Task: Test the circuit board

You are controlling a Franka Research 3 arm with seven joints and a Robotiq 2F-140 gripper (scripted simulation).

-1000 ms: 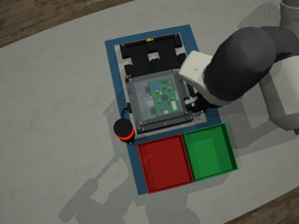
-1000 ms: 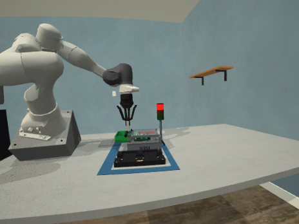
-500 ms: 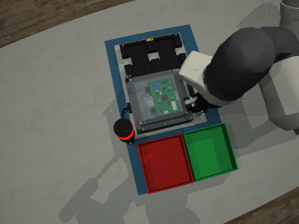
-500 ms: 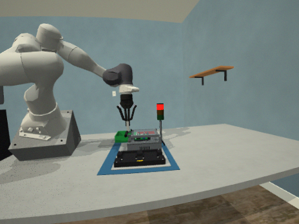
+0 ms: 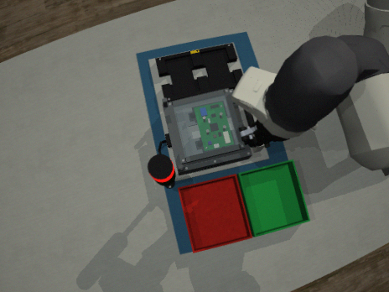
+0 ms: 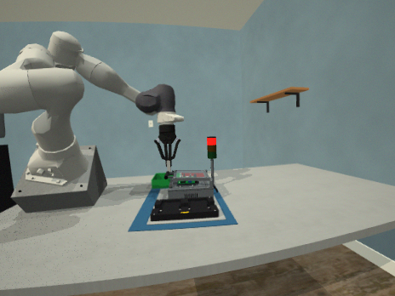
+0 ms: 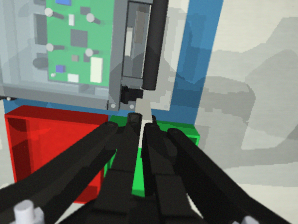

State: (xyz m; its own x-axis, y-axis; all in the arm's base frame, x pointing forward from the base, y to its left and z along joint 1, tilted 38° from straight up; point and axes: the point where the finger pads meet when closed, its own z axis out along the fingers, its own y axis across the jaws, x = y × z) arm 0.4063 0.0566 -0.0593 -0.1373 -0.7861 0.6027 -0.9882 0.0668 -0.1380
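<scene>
With its fingers closed on nothing, the tool [image 7: 139,120] points straight down, tips just above the small black tab [image 7: 131,93] at the tester's [image 5: 176,126] hook corner. That tab lies directly beneath and slightly ahead of the fingertips, just past the end of the lid handle [image 7: 154,45], whose long axis runs away from the tool. The circuit board [image 5: 213,127] rests under the shut lid. Beside the tester the signal tower [image 6: 211,142] shows red. The arm [image 6: 102,81] reaches forward, wrist vertical. Judged next: a short downward press on the tab.

Circuit board [image 5: 213,127] lies in tester [image 5: 176,138]; tower [image 5: 161,169] glows red.
</scene>
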